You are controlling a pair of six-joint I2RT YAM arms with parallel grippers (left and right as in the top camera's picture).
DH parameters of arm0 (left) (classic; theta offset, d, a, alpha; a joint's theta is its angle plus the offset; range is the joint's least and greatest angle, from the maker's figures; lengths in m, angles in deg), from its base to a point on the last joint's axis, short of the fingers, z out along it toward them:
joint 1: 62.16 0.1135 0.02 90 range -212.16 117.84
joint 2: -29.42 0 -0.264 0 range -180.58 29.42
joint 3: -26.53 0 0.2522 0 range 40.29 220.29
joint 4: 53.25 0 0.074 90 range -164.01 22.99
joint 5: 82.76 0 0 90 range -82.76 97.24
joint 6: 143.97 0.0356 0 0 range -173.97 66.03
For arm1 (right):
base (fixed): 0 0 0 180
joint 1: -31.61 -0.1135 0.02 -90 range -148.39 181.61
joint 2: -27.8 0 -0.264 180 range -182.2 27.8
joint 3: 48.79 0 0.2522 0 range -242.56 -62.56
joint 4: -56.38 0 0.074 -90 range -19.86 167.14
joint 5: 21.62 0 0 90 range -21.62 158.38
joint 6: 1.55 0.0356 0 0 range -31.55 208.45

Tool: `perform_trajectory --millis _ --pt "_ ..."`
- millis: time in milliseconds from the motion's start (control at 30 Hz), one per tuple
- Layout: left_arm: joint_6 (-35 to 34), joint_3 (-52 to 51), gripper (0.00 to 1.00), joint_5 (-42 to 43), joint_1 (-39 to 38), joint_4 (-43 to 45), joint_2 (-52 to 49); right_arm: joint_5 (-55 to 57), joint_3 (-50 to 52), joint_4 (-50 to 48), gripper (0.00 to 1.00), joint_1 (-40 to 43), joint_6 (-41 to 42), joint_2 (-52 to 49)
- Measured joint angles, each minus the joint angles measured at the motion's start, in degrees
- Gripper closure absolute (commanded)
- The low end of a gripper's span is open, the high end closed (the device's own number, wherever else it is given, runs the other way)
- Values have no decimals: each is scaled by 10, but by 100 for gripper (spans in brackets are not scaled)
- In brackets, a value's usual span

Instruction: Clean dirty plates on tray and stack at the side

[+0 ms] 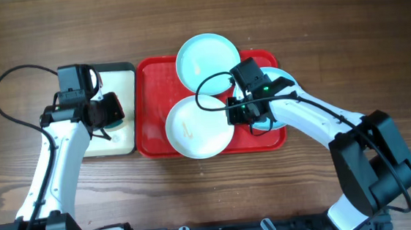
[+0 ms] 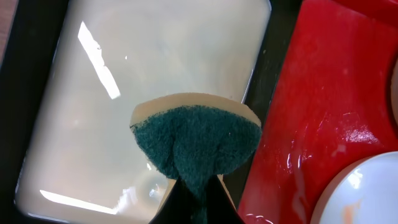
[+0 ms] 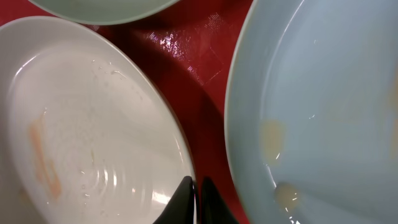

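On the brown wooden table (image 1: 330, 17) lies the large red rectangular plastic tray (image 1: 151, 82), beside a black-rimmed cream tray (image 1: 119, 85). It carries three round plastic plates: a white plate (image 1: 200, 126) in front, a pale blue plate (image 1: 207, 60) at the far rim, a second blue plate (image 3: 323, 93) at the right. The left gripper (image 1: 106, 112) pinches a green-faced sponge (image 2: 198, 146) over the cream tray. The right gripper (image 3: 198, 202), closed, pinches the white plate's right rim.

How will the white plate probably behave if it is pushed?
The white plate looks wet and glossy on the shiny red tray, so it probably slides easily. It seems shallow and rigid, so tipping or bending looks unlikely.
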Motion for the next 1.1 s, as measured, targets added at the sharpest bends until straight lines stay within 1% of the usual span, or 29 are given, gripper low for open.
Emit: perform_trajectory --millis 167,367,767,933,1100 --pt "41 0 96 0 0 27 0 0 0 0 96 0 0 0" --pt "59 0 96 0 0 74 0 0 0 0 96 0 0 0" --pt "67 0 96 -6 0 110 2 0 0 0 96 0 0 0" --pt "70 0 96 -19 0 149 2 0 0 0 95 0 0 0" --pt "71 0 96 -7 0 141 2 0 0 0 96 0 0 0"
